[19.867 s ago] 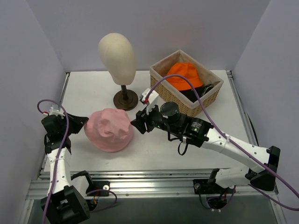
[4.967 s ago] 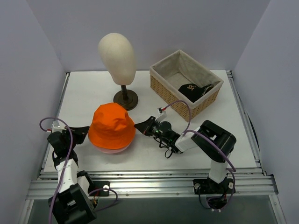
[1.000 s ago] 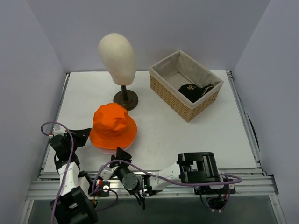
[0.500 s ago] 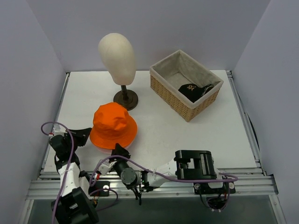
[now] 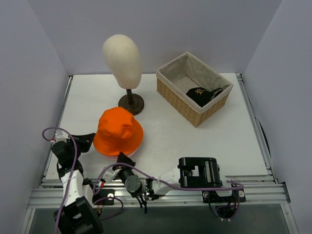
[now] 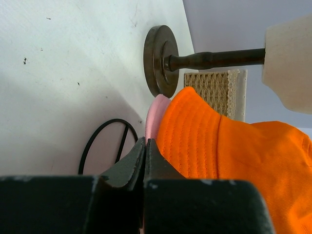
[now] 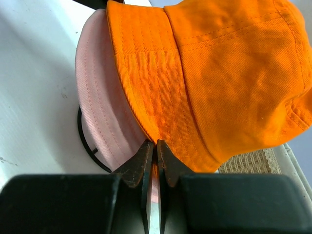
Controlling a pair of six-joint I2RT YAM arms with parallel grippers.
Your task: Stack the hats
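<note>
Right wrist: orange hat [image 7: 219,73] covers pink hat [image 7: 100,102].

White table [image 5: 168,139], pink hat [image 7: 105,112], mannequin stand [image 5: 131,104], basket [image 5: 175,99]

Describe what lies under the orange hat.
A pink hat: its brim pokes out beneath the edge of the orange hat. Its crown is covered, so whether anything else sits inside cannot be seen.
</note>
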